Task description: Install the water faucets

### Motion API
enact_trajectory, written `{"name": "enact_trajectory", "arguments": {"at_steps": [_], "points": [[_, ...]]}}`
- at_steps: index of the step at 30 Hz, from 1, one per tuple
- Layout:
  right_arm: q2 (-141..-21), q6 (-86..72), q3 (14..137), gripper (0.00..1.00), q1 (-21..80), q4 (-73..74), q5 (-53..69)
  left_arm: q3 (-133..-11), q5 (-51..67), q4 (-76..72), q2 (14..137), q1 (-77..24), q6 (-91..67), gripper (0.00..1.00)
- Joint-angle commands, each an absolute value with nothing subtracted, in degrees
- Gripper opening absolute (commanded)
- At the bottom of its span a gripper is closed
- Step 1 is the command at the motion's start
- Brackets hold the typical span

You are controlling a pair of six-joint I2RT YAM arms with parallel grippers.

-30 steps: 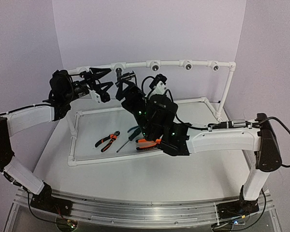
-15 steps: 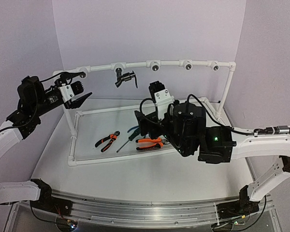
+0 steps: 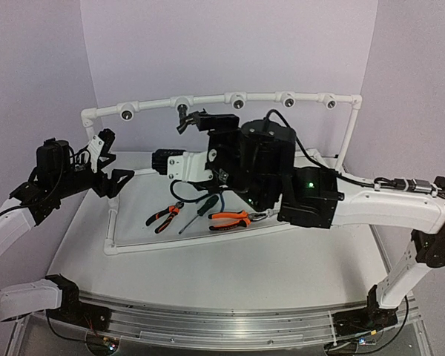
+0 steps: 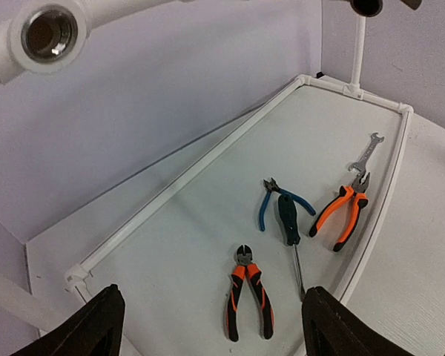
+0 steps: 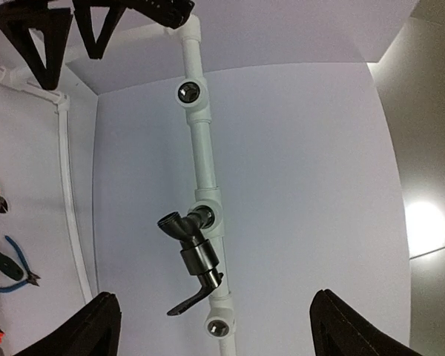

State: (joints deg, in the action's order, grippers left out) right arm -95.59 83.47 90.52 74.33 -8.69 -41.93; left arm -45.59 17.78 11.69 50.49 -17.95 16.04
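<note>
Left gripper (image 3: 111, 160): released, jaws spread wide, and I see nothing between them. It hangs over the table's (image 3: 208, 259) left side, well apart from the faucet.
Right gripper (image 5: 213, 315): fingers open and empty. It faces the pipe but is not touching the faucet.
Faucet (image 5: 195, 256): seated in a socket on the white pipe (image 5: 200, 148), with no gripper on it.
Table: I see orange pliers (image 4: 341, 215) and a screwdriver (image 4: 289, 226) lying flat, side by side.
</note>
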Motion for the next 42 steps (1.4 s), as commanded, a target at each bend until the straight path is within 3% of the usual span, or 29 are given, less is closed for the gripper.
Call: {"name": "enact_trajectory", "arguments": {"at_steps": [1,10,15,26,31,42], "points": [[-102.4,97.6,100.7,0.89,70.9,-0.4,-38.6,-44.5,19.8,10.4,49.1,-17.4,9.9,0.85],[-115.3,100.1,117.9,0.85,67.1,3.8,-40.8,-43.9,19.6,8.4,48.7,-17.4,11.0,0.85],[-117.7,100.4,120.0,0.80,66.1,4.6,-42.7,-43.8,18.9,8.4,48.5,-17.4,11.8,0.85],[-122.0,100.8,126.2,0.59,64.9,4.3,-44.1,-43.9,19.8,7.9,48.6,-17.4,11.8,0.85],[-122.5,100.3,126.6,0.54,64.2,3.9,-44.5,-43.9,19.7,7.9,48.3,-17.4,12.2,0.85],[-122.8,98.0,125.8,0.30,63.5,1.5,-44.5,-43.7,19.9,7.8,47.9,-17.4,12.9,0.85]]}}
